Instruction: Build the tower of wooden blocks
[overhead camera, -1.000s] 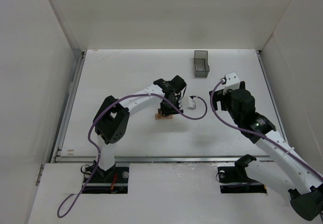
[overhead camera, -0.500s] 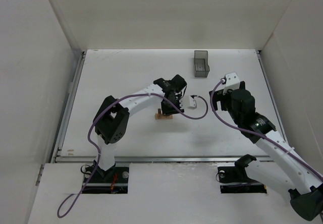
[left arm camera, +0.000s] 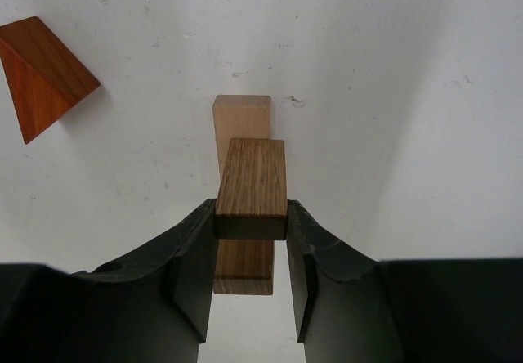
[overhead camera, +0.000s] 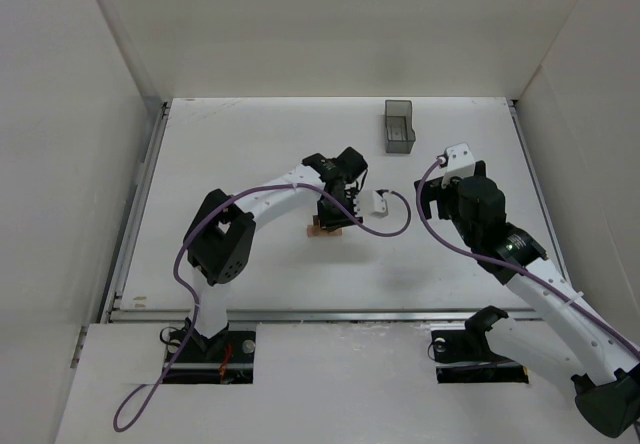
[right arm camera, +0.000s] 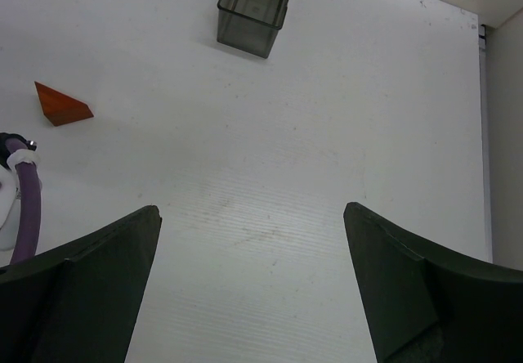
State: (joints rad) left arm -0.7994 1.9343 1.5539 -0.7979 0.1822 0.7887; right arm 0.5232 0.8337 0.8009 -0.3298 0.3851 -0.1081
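Matt grained wood block [left arm camera: 251,187], smooth orange wedge [left arm camera: 41,73], translucent plastic bin [right arm camera: 253,11], matt white table [left arm camera: 409,93]

- White table [overhead camera: 250,154], matte and lightly scuffed, finely ribbed in the right wrist view.
- Boxed in by plain white panels: left wall [overhead camera: 60,164], back wall [overhead camera: 330,24], right wall [overhead camera: 600,114].
- Edged along the near side by a metal rail [overhead camera: 330,314].
- Lit evenly, with soft shadows only.

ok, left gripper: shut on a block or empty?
Shut on a block: left wrist view shows the left gripper clamping both sides of the darker block, above a paler block.
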